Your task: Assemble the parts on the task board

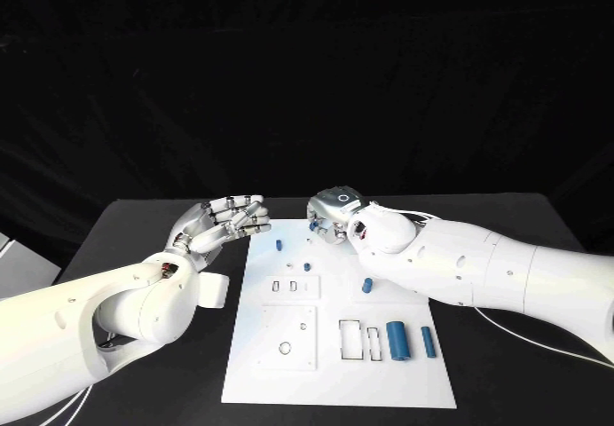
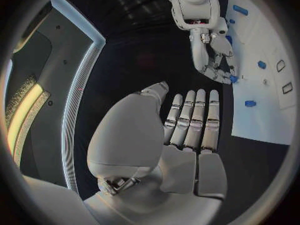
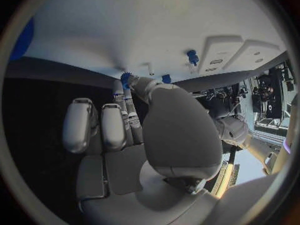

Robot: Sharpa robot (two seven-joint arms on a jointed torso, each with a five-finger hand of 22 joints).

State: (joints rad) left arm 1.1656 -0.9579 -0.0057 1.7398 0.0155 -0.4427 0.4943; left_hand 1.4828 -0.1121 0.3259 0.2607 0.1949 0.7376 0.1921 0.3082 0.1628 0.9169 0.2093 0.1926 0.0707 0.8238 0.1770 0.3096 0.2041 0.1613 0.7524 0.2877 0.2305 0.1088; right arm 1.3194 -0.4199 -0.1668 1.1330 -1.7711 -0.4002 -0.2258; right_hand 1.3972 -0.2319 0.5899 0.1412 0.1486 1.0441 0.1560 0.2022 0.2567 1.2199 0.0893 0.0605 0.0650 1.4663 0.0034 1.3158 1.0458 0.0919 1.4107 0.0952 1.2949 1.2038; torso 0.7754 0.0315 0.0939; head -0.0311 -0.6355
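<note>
Two hands hover at the far end of the task board (image 1: 339, 382); your right hand (image 1: 335, 213) opens around a small blue part (image 2: 233, 78) on it.
Keep that release gentle and the part upright. Your left hand (image 1: 220, 224), fingers straight and grasping nothing, waits beside the board's far corner; smaller parts lie scattered below.

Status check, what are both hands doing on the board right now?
Left hand open beside board. Right hand fingers opening around small blue part at board's far edge. Nothing in the way.
</note>
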